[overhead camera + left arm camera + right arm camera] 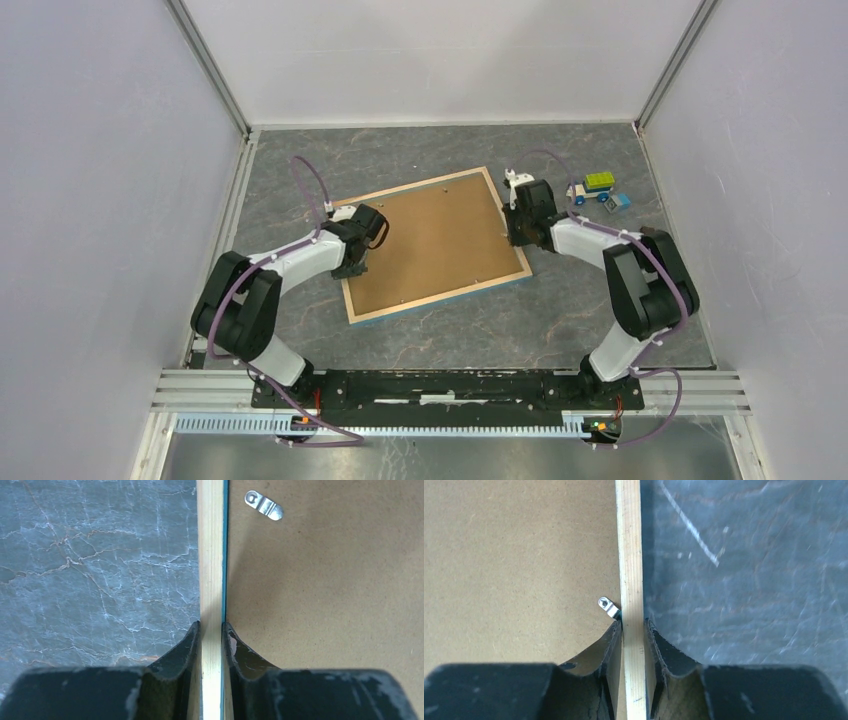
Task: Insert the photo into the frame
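Note:
The frame (440, 296) lies back up on the grey table, with a light wood rim and blue edges. The brown hardboard backing sheet (435, 240) fills it. The photo is hidden. My left gripper (352, 268) is shut on the frame's left rim; in the left wrist view the fingers (190, 645) pinch the wood strip (210, 555). My right gripper (516, 232) is shut on the right rim; in the right wrist view its gripper (633, 625) clamps the strip (629, 545).
Small metal tabs sit on the backing near the rims, one in the left wrist view (264, 505) and one in the right wrist view (608, 606). A green-topped toy truck (598, 184) and a blue brick (621, 201) lie at the back right. White walls enclose the table.

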You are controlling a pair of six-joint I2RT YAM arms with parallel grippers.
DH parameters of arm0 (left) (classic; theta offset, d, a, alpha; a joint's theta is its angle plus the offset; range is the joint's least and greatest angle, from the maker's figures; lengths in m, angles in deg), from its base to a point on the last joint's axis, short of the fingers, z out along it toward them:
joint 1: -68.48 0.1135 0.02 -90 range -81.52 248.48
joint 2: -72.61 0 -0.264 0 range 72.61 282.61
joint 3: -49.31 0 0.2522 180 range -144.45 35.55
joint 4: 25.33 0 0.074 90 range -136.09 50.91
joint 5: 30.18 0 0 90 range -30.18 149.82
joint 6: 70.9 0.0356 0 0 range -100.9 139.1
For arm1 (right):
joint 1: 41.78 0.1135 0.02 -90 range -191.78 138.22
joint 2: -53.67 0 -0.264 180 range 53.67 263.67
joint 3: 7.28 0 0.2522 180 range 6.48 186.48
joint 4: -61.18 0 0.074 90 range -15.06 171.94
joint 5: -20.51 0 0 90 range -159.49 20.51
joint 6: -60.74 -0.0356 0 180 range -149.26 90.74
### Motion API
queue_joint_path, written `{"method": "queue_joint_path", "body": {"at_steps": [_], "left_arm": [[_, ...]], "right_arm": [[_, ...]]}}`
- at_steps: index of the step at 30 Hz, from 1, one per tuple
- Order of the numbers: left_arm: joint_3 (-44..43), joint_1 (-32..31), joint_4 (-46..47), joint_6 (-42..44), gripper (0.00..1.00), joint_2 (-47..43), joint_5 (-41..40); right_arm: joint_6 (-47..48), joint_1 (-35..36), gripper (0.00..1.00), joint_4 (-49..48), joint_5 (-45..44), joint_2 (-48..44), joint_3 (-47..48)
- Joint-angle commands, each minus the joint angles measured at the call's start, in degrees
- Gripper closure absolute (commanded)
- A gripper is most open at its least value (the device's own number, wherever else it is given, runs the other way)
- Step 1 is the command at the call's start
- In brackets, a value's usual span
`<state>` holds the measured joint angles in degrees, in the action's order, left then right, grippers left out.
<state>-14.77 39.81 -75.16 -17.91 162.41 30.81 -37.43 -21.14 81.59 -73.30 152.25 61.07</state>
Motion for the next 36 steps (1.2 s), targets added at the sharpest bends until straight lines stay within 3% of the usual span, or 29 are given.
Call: {"method": "queue_joint_path", "body": {"at_steps": [1,6,9,12,15,23,36], "left_arm": [[-0.3,0.3,3.9,0.2,0.92,-0.8,1.5],[3.2,0.3,6.0,-0.7,0.78,-5.4,1.8],[2.8,0.5,5.9,-0.6,0.71,-4.3,3.3],[2.2,0.7,5.8,-0.3,0.70,-2.4,4.1],[2.7,1.1,7.0,0.3,0.73,-1.9,5.4],[2.6,1.4,8.1,1.8,0.76,0.2,8.1],[3.0,1.4,8.8,2.2,0.78,-0.2,8.6]], "right_arm": [[-4.9,1.5,0.94,1.9,7.7,-4.6,-8.2],[-5.0,1.6,0.86,1.9,6.6,-9.8,-14.2],[-4.4,1.6,0.70,4.0,4.9,-13.0,-14.6],[-3.0,1.6,0.55,6.1,3.1,-15.4,-12.9],[-1.5,1.6,0.47,8.1,0.8,-15.6,-9.9],[2.4,1.6,0.47,8.0,-3.4,-10.9,-4.2],[4.3,1.6,0.54,7.3,-1.3,-7.4,-2.4]]}}
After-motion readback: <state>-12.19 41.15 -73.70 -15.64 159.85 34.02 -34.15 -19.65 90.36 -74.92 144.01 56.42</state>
